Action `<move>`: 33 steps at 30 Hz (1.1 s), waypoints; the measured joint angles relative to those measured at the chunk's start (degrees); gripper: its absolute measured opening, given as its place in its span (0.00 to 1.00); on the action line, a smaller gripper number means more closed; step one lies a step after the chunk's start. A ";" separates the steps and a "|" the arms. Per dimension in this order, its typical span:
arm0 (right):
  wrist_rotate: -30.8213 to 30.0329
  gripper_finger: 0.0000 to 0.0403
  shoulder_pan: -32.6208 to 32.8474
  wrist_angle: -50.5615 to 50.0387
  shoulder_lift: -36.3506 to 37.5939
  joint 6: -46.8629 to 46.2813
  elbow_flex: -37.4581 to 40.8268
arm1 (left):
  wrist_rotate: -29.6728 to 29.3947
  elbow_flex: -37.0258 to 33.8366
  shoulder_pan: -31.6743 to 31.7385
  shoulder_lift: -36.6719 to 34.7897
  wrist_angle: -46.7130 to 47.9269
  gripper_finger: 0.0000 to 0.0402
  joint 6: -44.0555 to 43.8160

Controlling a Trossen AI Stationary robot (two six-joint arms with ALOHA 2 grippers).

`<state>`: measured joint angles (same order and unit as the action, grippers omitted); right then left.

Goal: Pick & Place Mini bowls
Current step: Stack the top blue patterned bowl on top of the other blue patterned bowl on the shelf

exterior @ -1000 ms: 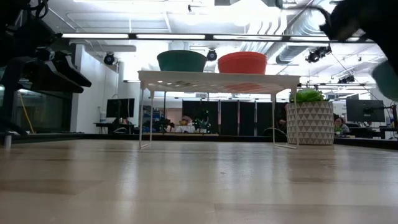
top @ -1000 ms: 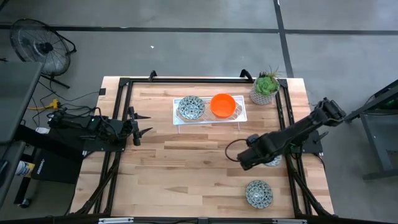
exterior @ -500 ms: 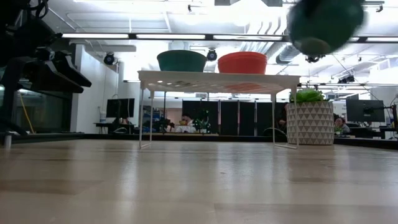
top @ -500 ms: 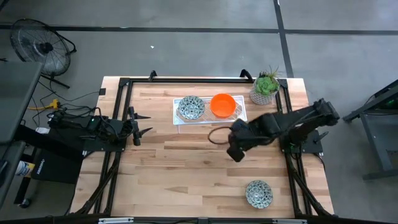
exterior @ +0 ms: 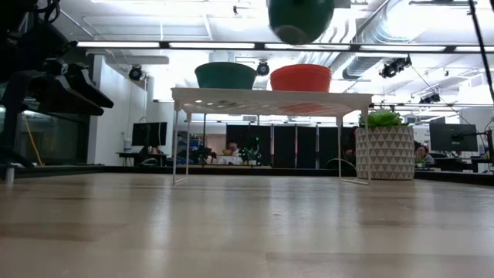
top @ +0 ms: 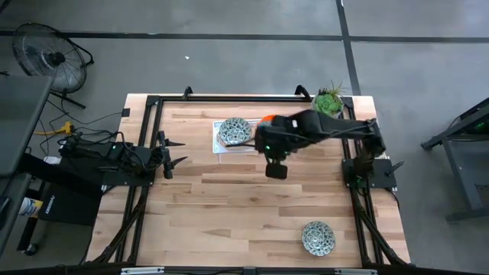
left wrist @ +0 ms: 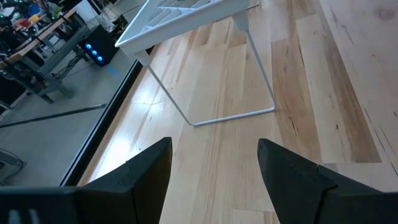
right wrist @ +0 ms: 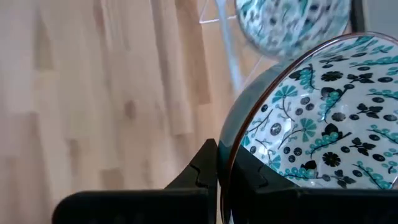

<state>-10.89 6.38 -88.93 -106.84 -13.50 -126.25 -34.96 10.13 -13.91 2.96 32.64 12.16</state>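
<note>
Two bowls [top: 234, 131] on rack [top: 220, 147]; plant pot [top: 327, 101] right of rack; third bowl [top: 317, 237] near front edge.

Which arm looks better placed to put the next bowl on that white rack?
The right arm. Its fingers are shut on a patterned bowl, carried above the white rack beside the orange bowl. The left arm waits open at the table's left edge, holding nothing.

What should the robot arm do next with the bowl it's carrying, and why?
Probably lower it onto the white rack. The right gripper pinches a patterned bowl by its rim, high above the rack, where another patterned bowl and an orange bowl sit.
</note>
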 joint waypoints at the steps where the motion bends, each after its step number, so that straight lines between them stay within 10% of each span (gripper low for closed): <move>1: -0.26 0.01 -0.70 -0.61 -1.14 2.89 -1.67 | 0.00 0.00 0.01 0.02 0.00 0.58 0.00; 33: -2.73 0.01 -6.58 13.81 -13.21 55.17 -6.04 | 0.00 0.00 0.01 0.02 0.02 0.58 0.00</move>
<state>-13.61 -0.20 -75.12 -120.05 41.66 -132.29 -34.96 10.13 -13.90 2.98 32.67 12.16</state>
